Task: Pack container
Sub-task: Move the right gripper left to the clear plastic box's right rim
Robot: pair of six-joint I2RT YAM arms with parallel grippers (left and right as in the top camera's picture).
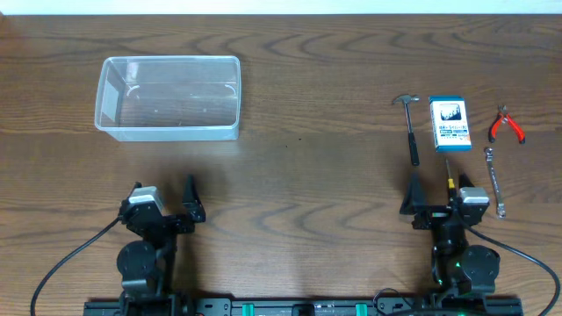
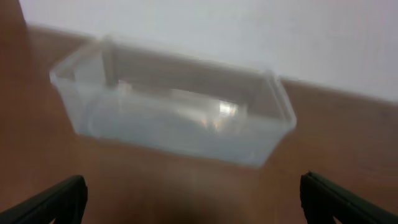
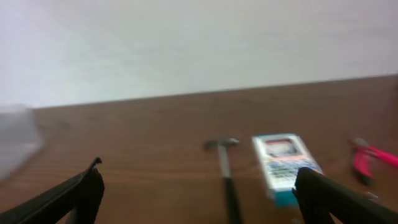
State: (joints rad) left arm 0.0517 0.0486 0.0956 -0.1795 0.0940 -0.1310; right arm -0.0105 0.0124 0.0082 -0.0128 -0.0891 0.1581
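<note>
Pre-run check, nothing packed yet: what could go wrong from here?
1. The hammer, box and pliers lie close together; the open right hand could knock a neighbour while grasping one.
2. The tub sits far left of the tools, so each carry is long and an item may drop.
3. The thin wrench lies flat, likely hard to pinch.

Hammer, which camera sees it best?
The overhead view: the whole hammer shows sharp there, from head to handle end. The right wrist view shows it blurry, with the handle's end cut off at the bottom edge. The left wrist view misses it and faces the container instead.
</note>
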